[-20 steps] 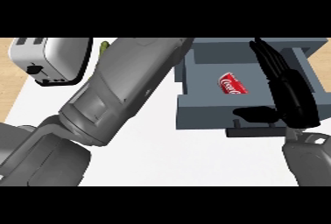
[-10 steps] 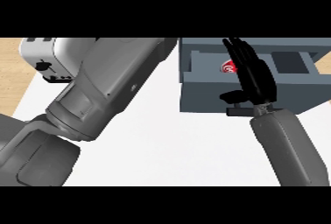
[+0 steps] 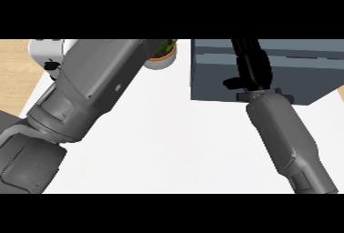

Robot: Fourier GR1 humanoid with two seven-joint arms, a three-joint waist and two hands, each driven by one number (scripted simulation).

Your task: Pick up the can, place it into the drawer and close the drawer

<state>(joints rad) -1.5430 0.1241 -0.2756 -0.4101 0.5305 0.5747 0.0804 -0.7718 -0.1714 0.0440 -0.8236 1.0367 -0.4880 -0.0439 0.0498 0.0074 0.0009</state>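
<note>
The grey drawer unit (image 3: pixel 214 77) stands at the back right of the white counter (image 3: pixel 174 145). Only a narrow strip of open tray shows on it and no can is visible anywhere. My right hand (image 3: pixel 251 63) lies on the unit's face with its black fingers straight and pointing away from me, open and holding nothing. Its grey forearm (image 3: pixel 289 136) runs in from the lower right. My left forearm (image 3: pixel 87 100) crosses the left half of the view up to the top edge. The left hand itself is out of sight.
A white toaster (image 3: pixel 46 53) sits at the back left, partly behind my left forearm. A small potted plant (image 3: pixel 161 52) in a white pot stands between the toaster and the drawer unit. Wooden floor (image 3: pixel 17 68) shows beyond the counter's left edge.
The drawer stood open with the red can lying inside; now its tray is pushed nearly in and the can is hidden. My right hand has moved forward, flat against the drawer.
</note>
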